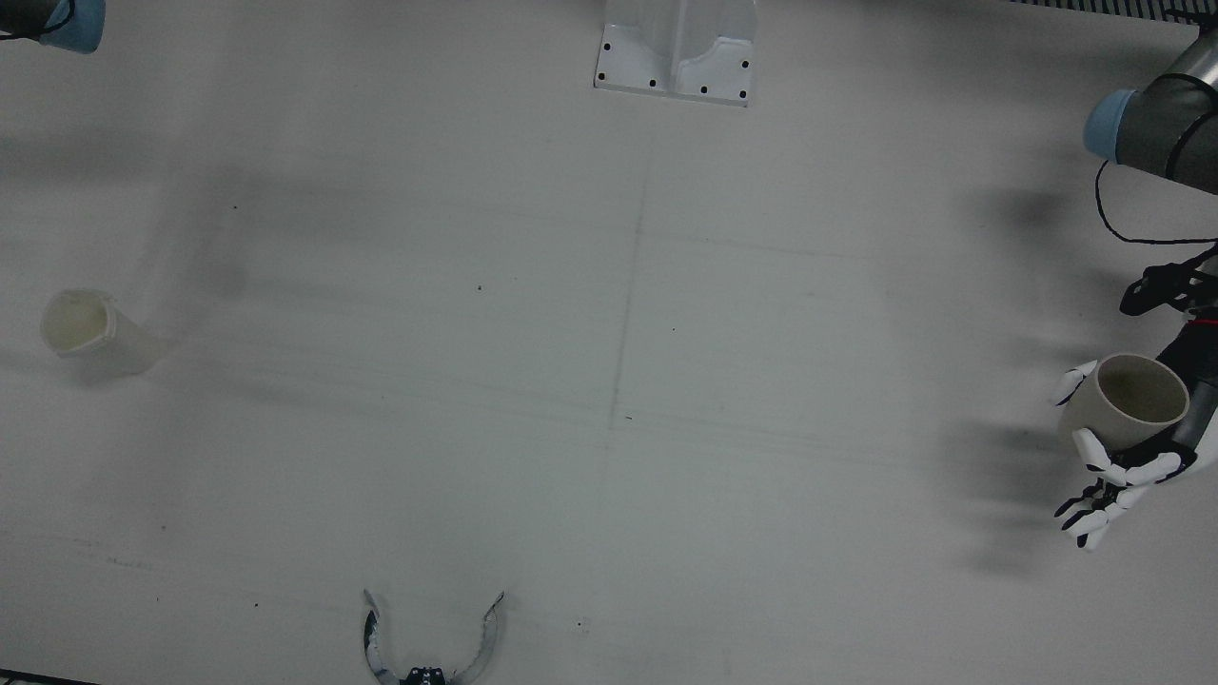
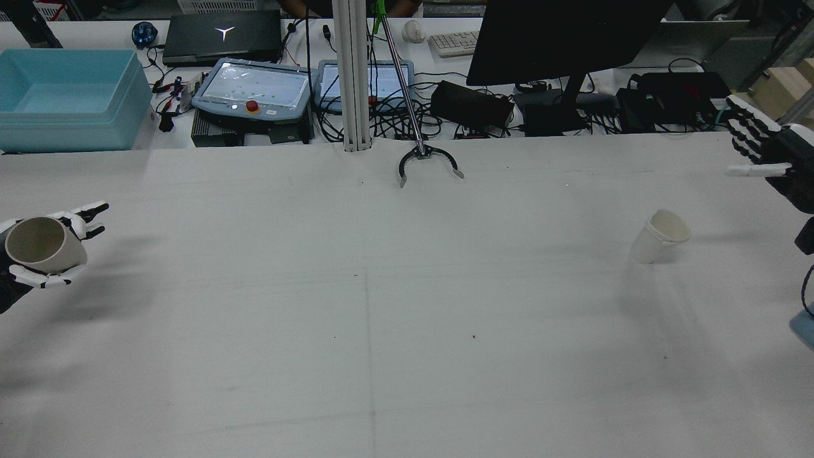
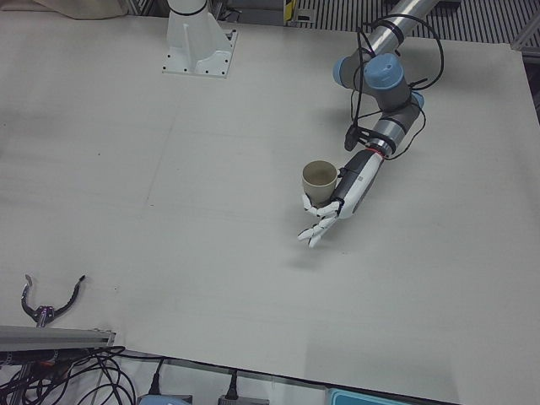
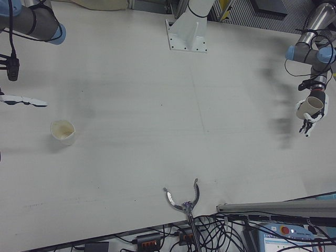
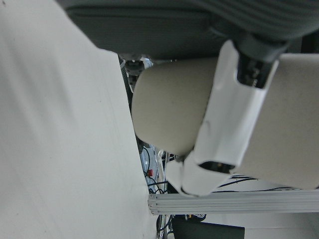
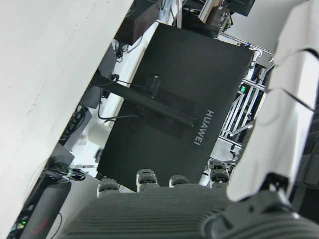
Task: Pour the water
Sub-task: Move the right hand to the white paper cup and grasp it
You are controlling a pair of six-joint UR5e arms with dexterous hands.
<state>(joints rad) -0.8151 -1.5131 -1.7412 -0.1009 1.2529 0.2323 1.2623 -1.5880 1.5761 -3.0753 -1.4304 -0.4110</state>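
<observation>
Beige cup [image 3: 320, 177] in left robot hand [image 3: 327, 211] above white table [image 3: 169, 211]

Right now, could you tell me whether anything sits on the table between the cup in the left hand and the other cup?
Nothing visible does. The left hand holds the beige cup off the table; the white cup stands far across bare table.

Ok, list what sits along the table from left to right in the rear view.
Left robot hand holding a beige cup → black grabber claw → white paper cup → right robot hand, open.
</observation>
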